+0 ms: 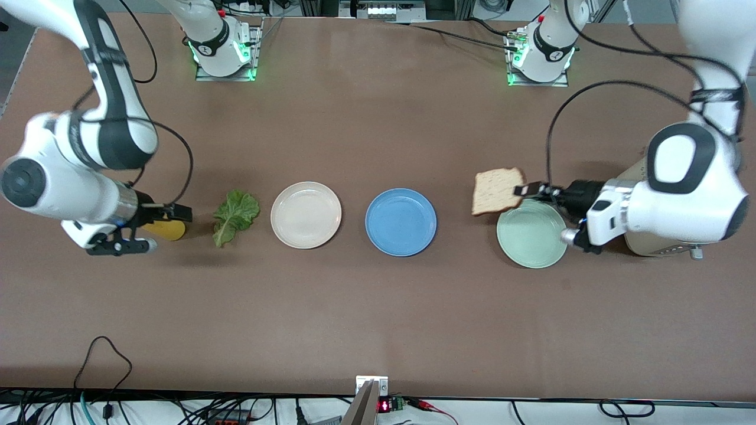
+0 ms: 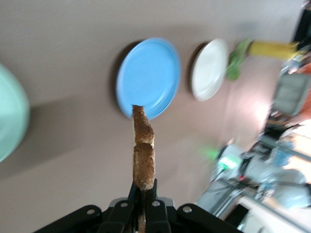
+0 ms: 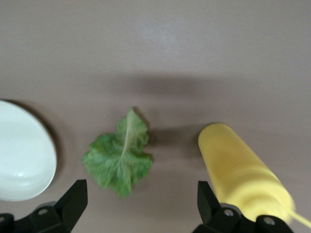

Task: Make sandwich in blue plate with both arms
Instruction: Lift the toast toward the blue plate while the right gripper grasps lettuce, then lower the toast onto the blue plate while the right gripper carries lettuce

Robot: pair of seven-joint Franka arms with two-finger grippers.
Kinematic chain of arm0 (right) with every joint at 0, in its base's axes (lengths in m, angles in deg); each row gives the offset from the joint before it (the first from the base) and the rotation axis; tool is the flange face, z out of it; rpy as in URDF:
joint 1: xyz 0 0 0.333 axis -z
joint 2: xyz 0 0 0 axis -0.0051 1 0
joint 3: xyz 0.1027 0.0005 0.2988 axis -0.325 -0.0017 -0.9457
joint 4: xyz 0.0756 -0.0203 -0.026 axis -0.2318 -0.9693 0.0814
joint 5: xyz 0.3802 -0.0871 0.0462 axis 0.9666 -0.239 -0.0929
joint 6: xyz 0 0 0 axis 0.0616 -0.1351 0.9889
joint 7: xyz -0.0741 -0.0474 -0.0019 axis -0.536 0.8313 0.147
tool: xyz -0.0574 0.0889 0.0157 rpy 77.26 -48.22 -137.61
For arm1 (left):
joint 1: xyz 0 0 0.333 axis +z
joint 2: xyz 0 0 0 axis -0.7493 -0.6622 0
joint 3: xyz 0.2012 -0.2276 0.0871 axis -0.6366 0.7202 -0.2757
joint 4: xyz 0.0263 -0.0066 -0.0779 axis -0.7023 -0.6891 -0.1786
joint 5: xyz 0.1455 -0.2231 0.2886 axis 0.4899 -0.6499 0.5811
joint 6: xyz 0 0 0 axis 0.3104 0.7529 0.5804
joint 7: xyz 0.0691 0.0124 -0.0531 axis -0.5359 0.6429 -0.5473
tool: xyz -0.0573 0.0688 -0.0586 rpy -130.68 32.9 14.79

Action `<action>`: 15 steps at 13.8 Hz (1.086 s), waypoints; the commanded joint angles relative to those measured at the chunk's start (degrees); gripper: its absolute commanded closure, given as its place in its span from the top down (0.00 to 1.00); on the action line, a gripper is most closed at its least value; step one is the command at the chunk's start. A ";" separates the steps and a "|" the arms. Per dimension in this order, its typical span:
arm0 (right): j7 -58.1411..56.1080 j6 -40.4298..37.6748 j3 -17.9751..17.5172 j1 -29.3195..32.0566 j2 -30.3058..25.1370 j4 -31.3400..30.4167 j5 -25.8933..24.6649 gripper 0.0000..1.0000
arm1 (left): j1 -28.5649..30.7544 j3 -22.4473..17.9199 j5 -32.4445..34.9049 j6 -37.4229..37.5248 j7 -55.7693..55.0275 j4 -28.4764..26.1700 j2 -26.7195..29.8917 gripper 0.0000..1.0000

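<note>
My left gripper [image 1: 523,190] is shut on the edge of a pale bread slice [image 1: 497,190] with a brown crust. It holds the slice in the air over the table beside the mint-green plate [image 1: 531,236]. In the left wrist view the bread [image 2: 144,155] shows edge-on between the shut fingers [image 2: 144,190], with the blue plate [image 2: 148,77] ahead. The blue plate [image 1: 400,222] lies bare mid-table. A green lettuce leaf [image 1: 235,216] lies flat toward the right arm's end. My right gripper [image 1: 167,229] is open and well above the table, with the leaf [image 3: 120,158] just ahead of its fingers [image 3: 141,199].
A cream-white plate [image 1: 306,214] sits between the lettuce and the blue plate. A yellow bottle [image 1: 165,229] stands upright by my right gripper, close to one finger [image 3: 240,172]. A beige appliance [image 1: 635,172] stands under the left arm.
</note>
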 commanded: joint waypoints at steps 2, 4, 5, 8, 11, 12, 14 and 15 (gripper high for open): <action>3.17 7.04 -0.16 -1.83 4.57 -2.41 0.14 1.00 | -7.65 0.04 -10.19 -16.23 0.20 -6.07 0.15 0.00; 4.84 11.79 -0.16 -3.07 7.47 -3.65 0.14 1.00 | -11.43 0.04 -13.44 -23.54 2.21 -8.18 -0.55 0.00; 5.45 13.90 -0.16 -3.33 9.05 -4.09 0.05 1.00 | -12.93 0.04 -15.03 -27.06 4.57 -9.49 -1.17 0.00; 6.07 17.86 -0.16 -3.34 10.38 -6.10 0.05 1.00 | -14.61 0.04 -21.87 -31.83 16.07 -12.66 -3.19 0.00; 5.37 17.35 -0.16 -3.34 10.73 -6.46 0.05 0.58 | -14.87 0.04 -29.60 -32.45 26.88 -13.29 -6.08 0.00; 5.20 17.17 -0.16 -3.25 10.73 -6.46 -0.04 0.43 | -14.96 0.04 -31.81 -32.80 30.14 -14.24 -6.70 0.00; 5.11 16.73 -0.16 -3.25 10.65 -6.38 -0.04 0.22 | -15.75 0.04 -36.90 -34.20 35.33 -14.87 -8.37 0.00; 5.02 16.65 -0.16 -3.25 10.56 -6.37 -0.04 0.15 | -16.10 0.04 -38.93 -34.56 36.40 -14.87 -8.64 0.00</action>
